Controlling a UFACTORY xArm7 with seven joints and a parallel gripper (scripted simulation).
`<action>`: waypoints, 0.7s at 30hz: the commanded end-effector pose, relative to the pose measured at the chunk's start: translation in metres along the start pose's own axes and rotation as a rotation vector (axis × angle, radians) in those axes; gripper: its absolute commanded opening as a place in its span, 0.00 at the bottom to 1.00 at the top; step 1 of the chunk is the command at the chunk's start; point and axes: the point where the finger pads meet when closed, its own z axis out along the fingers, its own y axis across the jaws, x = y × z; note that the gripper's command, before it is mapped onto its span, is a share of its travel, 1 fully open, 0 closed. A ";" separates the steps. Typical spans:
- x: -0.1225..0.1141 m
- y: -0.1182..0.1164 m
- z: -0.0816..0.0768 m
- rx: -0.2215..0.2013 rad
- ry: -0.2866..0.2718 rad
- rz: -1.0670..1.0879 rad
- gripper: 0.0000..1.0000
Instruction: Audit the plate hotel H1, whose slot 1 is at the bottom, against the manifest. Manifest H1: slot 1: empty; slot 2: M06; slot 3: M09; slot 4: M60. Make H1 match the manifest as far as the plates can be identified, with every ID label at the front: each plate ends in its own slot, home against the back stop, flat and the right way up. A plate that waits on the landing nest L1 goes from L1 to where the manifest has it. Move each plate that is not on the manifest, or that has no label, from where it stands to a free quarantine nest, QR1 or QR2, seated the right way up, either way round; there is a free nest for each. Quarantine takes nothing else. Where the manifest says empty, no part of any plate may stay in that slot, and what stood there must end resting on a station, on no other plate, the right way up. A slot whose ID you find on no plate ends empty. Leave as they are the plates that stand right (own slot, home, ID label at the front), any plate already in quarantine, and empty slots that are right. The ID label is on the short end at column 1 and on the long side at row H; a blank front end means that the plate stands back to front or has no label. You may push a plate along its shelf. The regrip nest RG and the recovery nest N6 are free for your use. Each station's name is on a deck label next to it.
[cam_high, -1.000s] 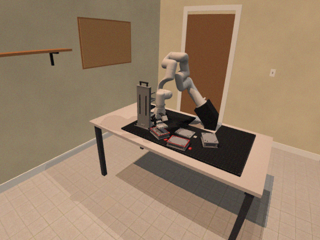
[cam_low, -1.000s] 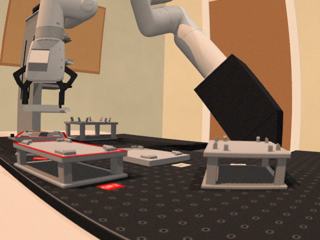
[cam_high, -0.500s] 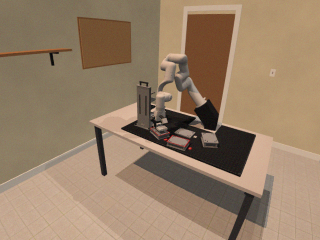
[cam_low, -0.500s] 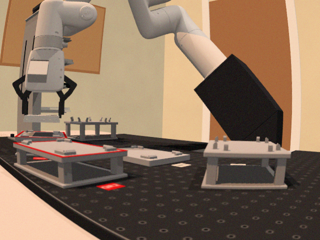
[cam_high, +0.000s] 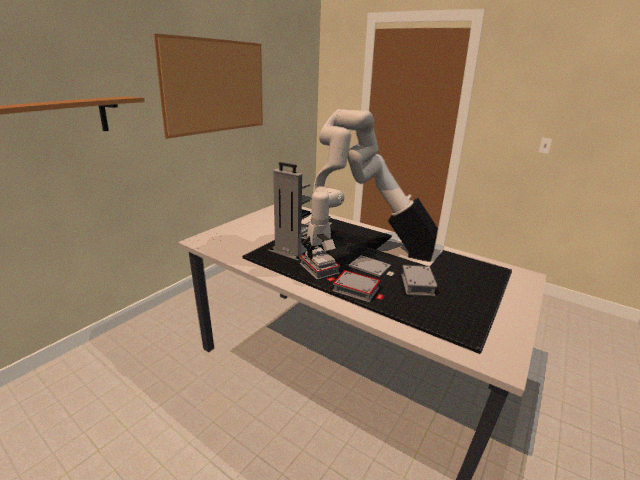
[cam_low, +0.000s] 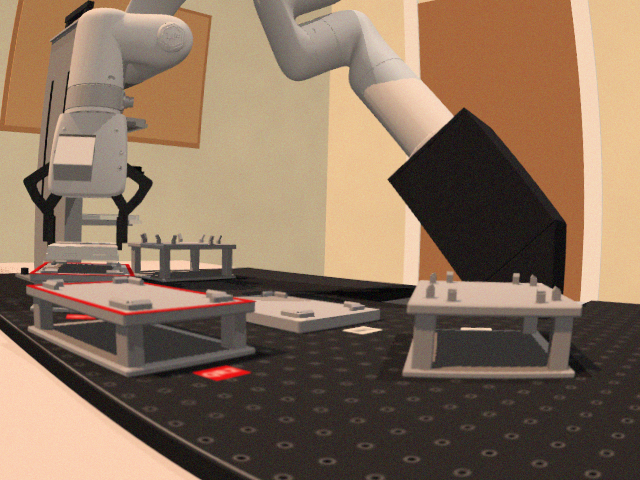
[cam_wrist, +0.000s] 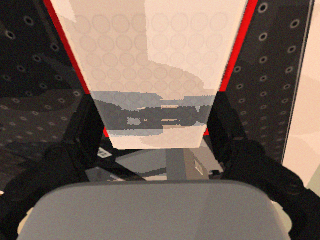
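Black fingers (cam_low: 122, 227) clamp the pale translucent well plate (cam_low: 81, 252) between them, just above the red-edged grey nest (cam_low: 36, 271).

The plate (cam_wrist: 150, 60) looked like pale, translucent plastic with a faint sheen. The end effector (cam_low: 85, 219) had matt black fingers (cam_low: 122, 219) under a smooth light-grey shell. The nests (cam_low: 493, 305) looked matt grey. The perforated mat (cam_low: 361, 413) was dull black; the surface (cam_high: 496, 356) was smooth and pale.
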 end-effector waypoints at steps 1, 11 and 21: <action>0.001 0.001 -0.001 -0.002 0.001 -0.001 0.00; 0.001 0.001 -0.001 -0.002 0.001 -0.001 0.00; 0.001 0.001 0.004 -0.002 0.002 0.000 0.00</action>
